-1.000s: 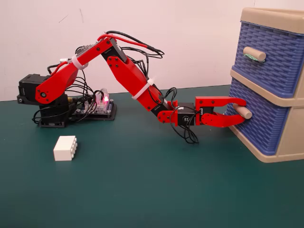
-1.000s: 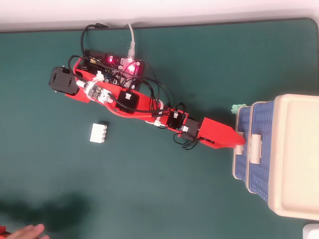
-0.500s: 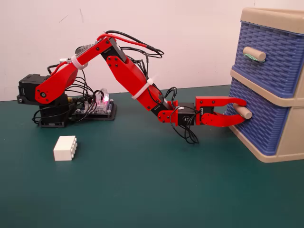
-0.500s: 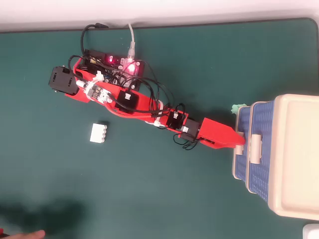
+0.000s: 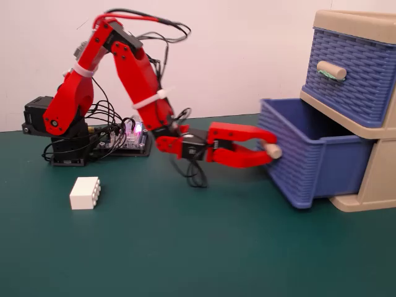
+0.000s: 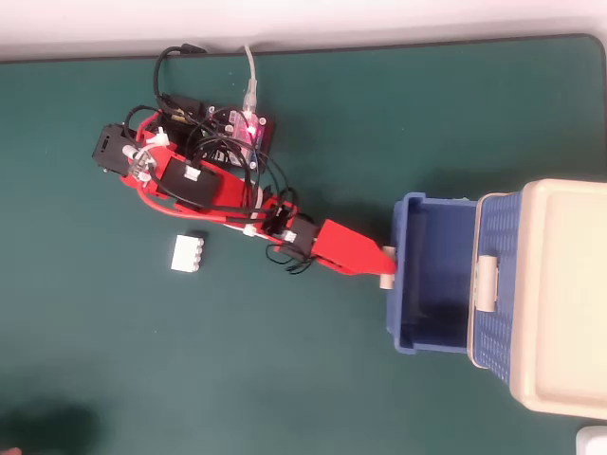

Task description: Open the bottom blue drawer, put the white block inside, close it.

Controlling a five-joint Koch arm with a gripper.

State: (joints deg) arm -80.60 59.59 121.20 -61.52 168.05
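Your tool (image 5: 270,148) is pinching the beige handle (image 5: 270,150) of the bottom blue drawer (image 5: 309,154), which has just slid well out of the cabinet (image 5: 371,185) (first step done). The white block (image 5: 85,192) is waiting on the green counter (image 5: 185,247) near the arm's base.

A dark green bench (image 5: 185,247) fills the lower part of the fixed view. The white block (image 5: 85,192) is seen lying on it at lower left, studs facing sideways. The arm's black base (image 5: 59,145) and a lit circuit board (image 5: 127,139) are placed at left. A beige cabinet (image 5: 371,179) is set at right.
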